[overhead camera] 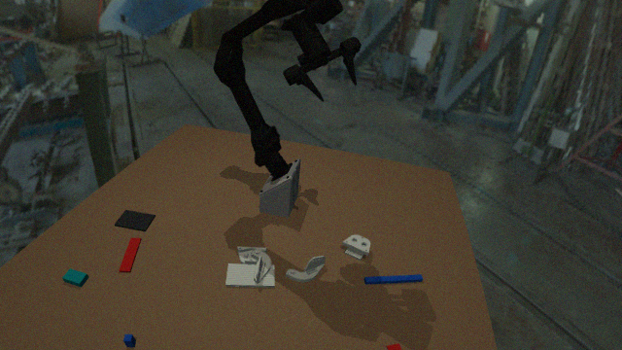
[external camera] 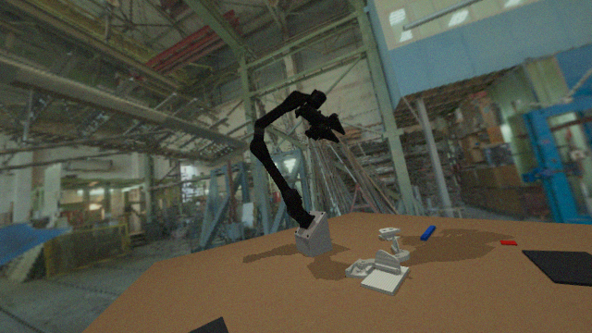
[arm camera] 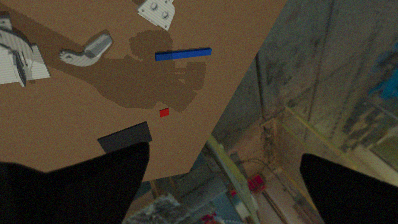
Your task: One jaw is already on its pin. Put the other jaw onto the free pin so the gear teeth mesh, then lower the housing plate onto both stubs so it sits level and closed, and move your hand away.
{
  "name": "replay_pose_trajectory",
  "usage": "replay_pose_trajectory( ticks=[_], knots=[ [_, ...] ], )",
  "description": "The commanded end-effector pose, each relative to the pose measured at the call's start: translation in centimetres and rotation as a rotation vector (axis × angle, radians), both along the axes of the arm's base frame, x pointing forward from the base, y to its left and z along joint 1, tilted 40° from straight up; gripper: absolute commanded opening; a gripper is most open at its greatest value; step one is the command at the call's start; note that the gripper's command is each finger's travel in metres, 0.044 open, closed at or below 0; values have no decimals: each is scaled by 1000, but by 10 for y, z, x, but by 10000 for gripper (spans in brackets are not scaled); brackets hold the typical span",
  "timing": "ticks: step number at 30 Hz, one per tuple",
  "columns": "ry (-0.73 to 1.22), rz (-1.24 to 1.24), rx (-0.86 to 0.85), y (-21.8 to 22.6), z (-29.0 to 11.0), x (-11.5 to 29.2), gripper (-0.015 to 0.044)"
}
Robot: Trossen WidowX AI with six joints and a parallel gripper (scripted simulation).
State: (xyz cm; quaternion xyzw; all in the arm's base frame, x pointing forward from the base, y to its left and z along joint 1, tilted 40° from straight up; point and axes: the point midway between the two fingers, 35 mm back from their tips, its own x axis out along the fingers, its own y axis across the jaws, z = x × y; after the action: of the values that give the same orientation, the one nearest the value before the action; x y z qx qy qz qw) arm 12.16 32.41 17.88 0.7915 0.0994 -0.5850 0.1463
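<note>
Beside the base (overhead camera: 277, 200) (external camera: 315, 240), the loose jaw (overhead camera: 306, 272) (external camera: 400, 253) (arm camera: 89, 54) awaits fitting; the pincer (overhead camera: 339, 92) (external camera: 341, 137) (arm camera: 224, 156) hangs spread (probably for reaching clearance).

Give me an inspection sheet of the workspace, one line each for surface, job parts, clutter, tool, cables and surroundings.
Surface: brown table, arm's shadow across it
Job parts: base assembly with one upright jaw; loose jaw beside it; housing plate apart, not fitted
Clutter: blue bar, red, teal, black and small blue pieces
Tool: open, raised, holding nothing
Cables: nothing seen
Surroundings: industrial hall, steel framing
</note>
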Motion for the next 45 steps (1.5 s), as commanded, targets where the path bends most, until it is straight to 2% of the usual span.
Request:
replay_pose_trajectory(
  ticks=[1,2,21,32,45],
  knots=[
    [0,0,0,0,0,0,426],
    [0,-4,-1,0,-1,1,440],
    [-42,-416,-141,-28,-95,87,440],
    [-65,-659,-221,-68,-149,128,440],
    [-93,-926,-336,-130,-216,158,440]
  ],
)
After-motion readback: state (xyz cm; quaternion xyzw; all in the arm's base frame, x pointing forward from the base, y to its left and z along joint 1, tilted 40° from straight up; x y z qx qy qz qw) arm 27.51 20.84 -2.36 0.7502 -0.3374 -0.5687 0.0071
